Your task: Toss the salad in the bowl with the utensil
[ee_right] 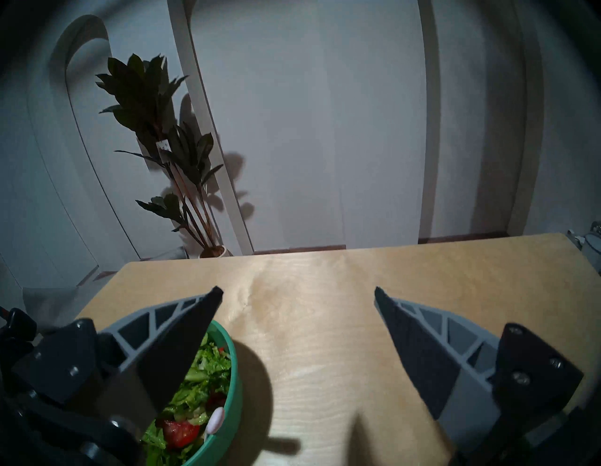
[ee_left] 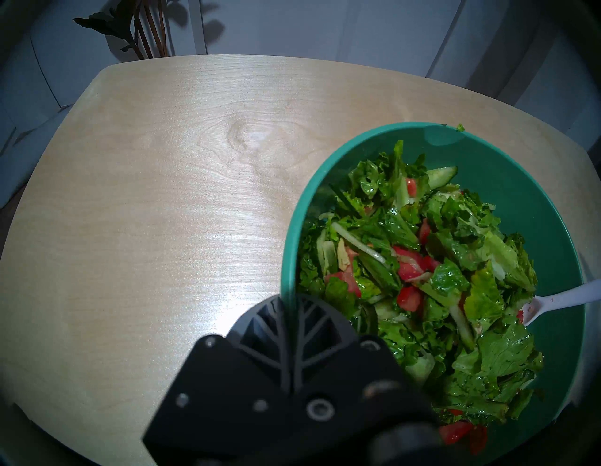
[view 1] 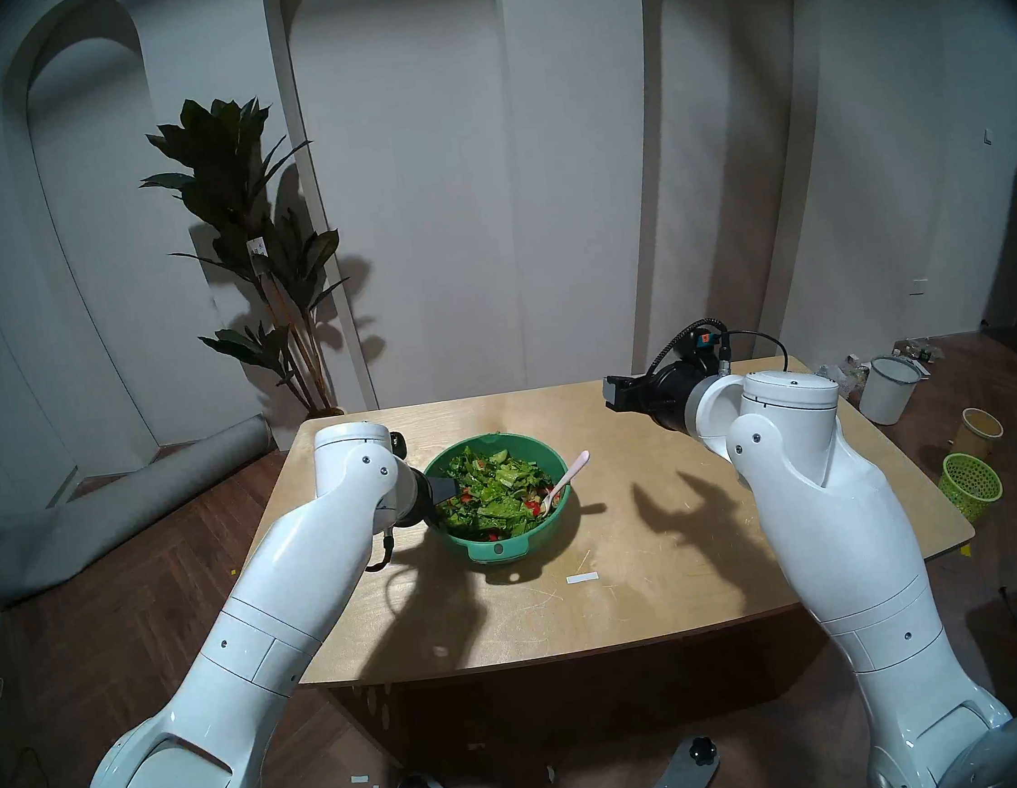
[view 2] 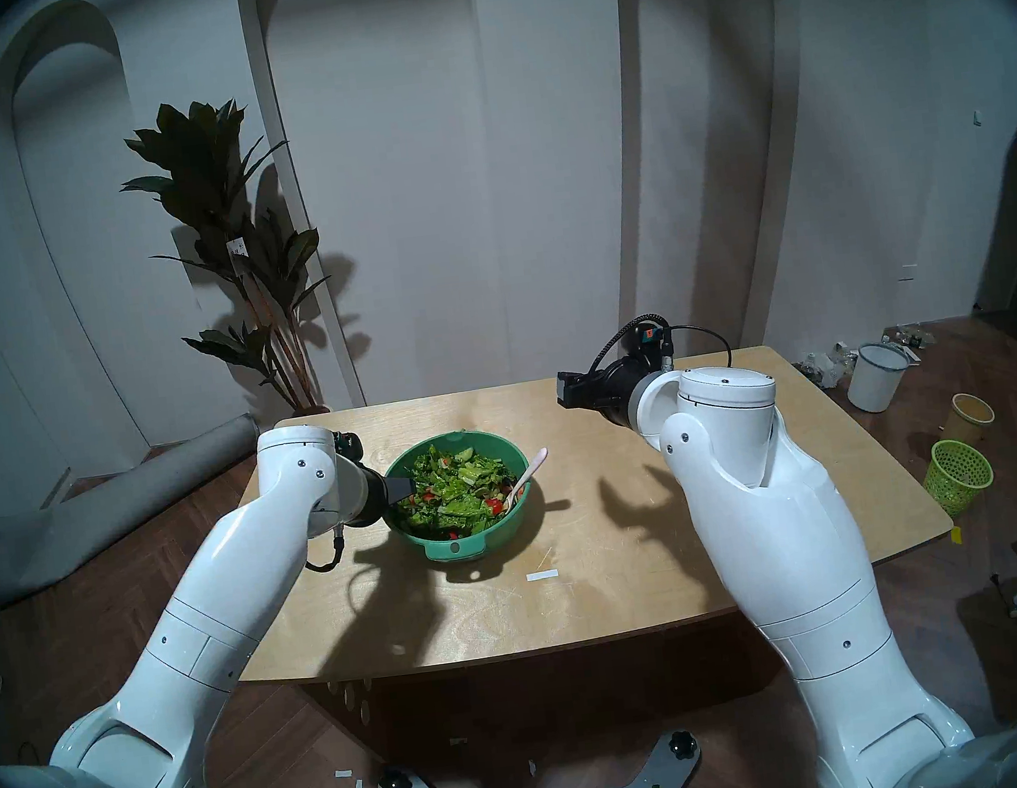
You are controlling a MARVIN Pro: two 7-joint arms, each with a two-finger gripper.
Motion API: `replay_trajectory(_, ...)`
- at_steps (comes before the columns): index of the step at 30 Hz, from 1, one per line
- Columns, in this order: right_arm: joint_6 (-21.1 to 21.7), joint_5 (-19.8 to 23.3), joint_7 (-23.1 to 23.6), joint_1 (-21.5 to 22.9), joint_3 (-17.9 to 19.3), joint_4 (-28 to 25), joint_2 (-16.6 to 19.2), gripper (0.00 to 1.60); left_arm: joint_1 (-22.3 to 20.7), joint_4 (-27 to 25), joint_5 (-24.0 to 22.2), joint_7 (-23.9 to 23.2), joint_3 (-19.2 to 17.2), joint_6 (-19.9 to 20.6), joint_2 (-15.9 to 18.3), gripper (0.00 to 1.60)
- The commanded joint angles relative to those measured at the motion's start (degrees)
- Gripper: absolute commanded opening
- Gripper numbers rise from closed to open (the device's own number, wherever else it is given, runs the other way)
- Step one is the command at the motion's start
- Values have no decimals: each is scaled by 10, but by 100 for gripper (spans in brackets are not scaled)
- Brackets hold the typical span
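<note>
From the head's left eye, the teal bowl [view 1: 499, 499] sits mid-table on the wooden table [view 1: 638, 559], its lighter tab handle facing the robot. The salad [view 1: 492, 496] fills it. The pink spoon [view 1: 563, 482] leans on the bowl's right rim, scoop down in the leaves, handle pointing up and to the right. The left gripper [view 1: 441, 492] meets the bowl's left rim, though its fingertips are hidden by the wrist. The right gripper [view 1: 617, 400] hangs well above the table right of the bowl, seen side-on; its fingers cannot be made out here. A white tag hangs on the potted plant [view 1: 253, 255]; its writing is too small to read.

The head's right eye shows the same layout, with a lime mesh basket [view 2: 956, 475] on the floor at right.

In the left wrist view, the left gripper [ee_left: 291, 312] is clamped on the bowl's rim, one finger outside, one inside. The spoon [ee_left: 559, 301] is cut off at the right edge.

In the right wrist view, the right gripper [ee_right: 297, 291] stands wide apart, empty. Its left finger covers much of the bowl [ee_right: 235, 387]; only the spoon's handle tip [ee_right: 217, 419] shows.
</note>
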Motion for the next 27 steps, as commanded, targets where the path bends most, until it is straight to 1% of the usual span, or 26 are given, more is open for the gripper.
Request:
replay_trajectory(1, 7, 27, -68, -15, -18, -23, -64, 160, -10, -5, 1, 52, -5, -1, -3, 0)
replay_trajectory(2, 8, 31, -83, -18, -19, -23, -73, 160, -9, -5, 0, 54, -5, -1, -4, 0)
replay_trajectory(3, 6, 34, -91, -19, -23, -22, -76, 160, -9, -5, 0, 55, -5, -1, -4, 0)
replay_trajectory(4, -2, 34, -107, -28, -19, -21, -102, 160, -10, -5, -2, 58, -6, -1, -5, 0)
replay_trajectory(5, -20, 50, -114, -29, -30, -21, -84, 160, -9, -4, 2, 49, -6, -1, -4, 0)
replay_trajectory(6, -21, 39, -120, -34, -24, -20, -105, 160, -10, -5, -3, 62, -6, -1, -6, 0)
replay_trajectory(8, -23, 43, -128, -33, -27, -18, -105, 160, -9, -5, -1, 58, -6, -1, -5, 0)
replay_trajectory(10, -38, 36, -136, -37, -28, -14, -118, 160, -10, -5, -4, 64, -6, -1, -6, 0)
replay_trajectory(11, -49, 35, -137, -38, -30, -11, -119, 160, -9, -5, 0, 57, -7, -1, -5, 0)
replay_trajectory(13, -64, 33, -144, -36, -37, 3, -122, 160, -9, -5, -3, 63, -7, -1, -7, 0)
replay_trajectory(18, -65, 38, -154, -31, -42, 19, -128, 160, -9, -5, -1, 59, -8, -1, -7, 0)
replay_trajectory(19, -57, 46, -162, -29, -41, 24, -137, 160, -9, -5, -1, 60, -8, -1, -7, 0)
replay_trajectory(20, -57, 46, -162, -29, -41, 24, -137, 160, -9, -5, -1, 60, -8, -1, -7, 0)
replay_trajectory(22, -68, 43, -163, -28, -47, 29, -137, 160, -9, -5, -3, 65, -8, -1, -8, 0)
replay_trajectory(27, -74, 40, -167, -21, -58, 42, -138, 160, -9, -5, 0, 59, -8, -1, -7, 0)
